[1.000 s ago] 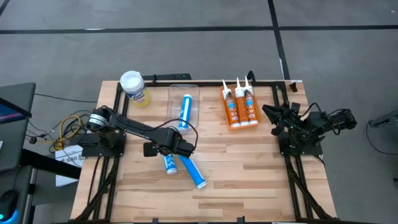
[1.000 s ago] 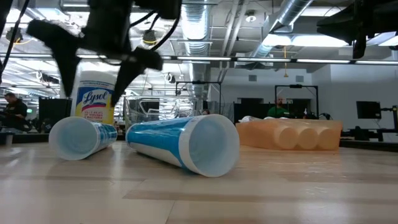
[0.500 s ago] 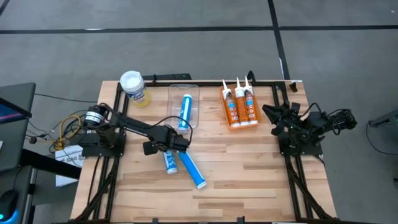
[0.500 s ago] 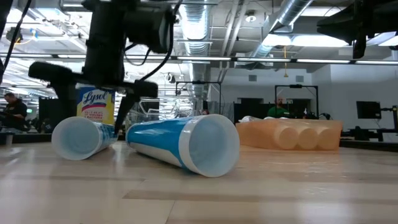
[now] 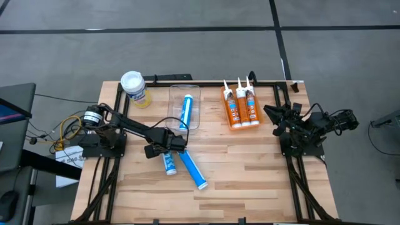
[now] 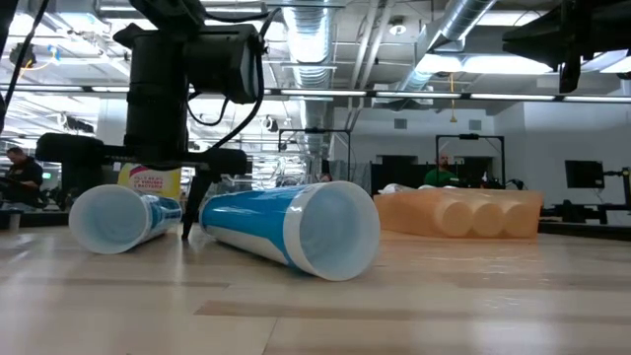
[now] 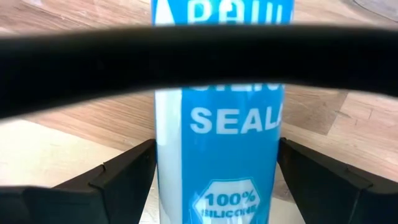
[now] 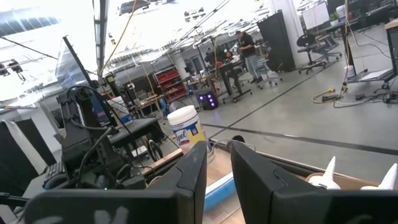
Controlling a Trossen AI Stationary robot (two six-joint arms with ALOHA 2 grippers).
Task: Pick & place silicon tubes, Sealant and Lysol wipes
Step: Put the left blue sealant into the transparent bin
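High view: wooden table (image 5: 250, 169) seen from straight above. The wipes canister (image 5: 135, 89), white lid and yellow label, stands upright at about 11 o'clock from the table's centre. A clear tray (image 5: 174, 103) at 12 o'clock holds one blue tube (image 5: 185, 111) lying lengthwise. Three orange tubes (image 5: 241, 107) lie side by side, touching, at about 1 o'clock, nozzles pointing to the far edge. Two more blue tubes lie near the centre: a short-looking one (image 5: 169, 164) at about 8 o'clock and a longer one (image 5: 192, 170) slanting toward 5 o'clock, their upper ends close together. The left gripper (image 5: 172, 142) is low over the upper end of the first of these. The right arm (image 5: 306, 128) is folded at the table's 3 o'clock edge.

Low view: the left gripper (image 6: 193, 187) hangs down with fingers spread, one finger tip (image 6: 185, 227) on the table between the two blue tubes, whose open ends face the camera (left tube (image 6: 113, 217), right tube (image 6: 296, 227)). The canister's label (image 6: 150, 181) shows behind the gripper. Orange tubes (image 6: 463, 213) lie at 3 o'clock.

Left wrist view: blue tube (image 7: 219, 143) fills the middle, between both dark fingers (image 7: 124, 180), with no visible gap on either side; jaws apart, not clamped.

Right wrist view: the right gripper (image 8: 214, 168) has fingers close, narrow gap, holding nothing. Canister (image 8: 186, 129) stands far across the table; people show in the room beyond.
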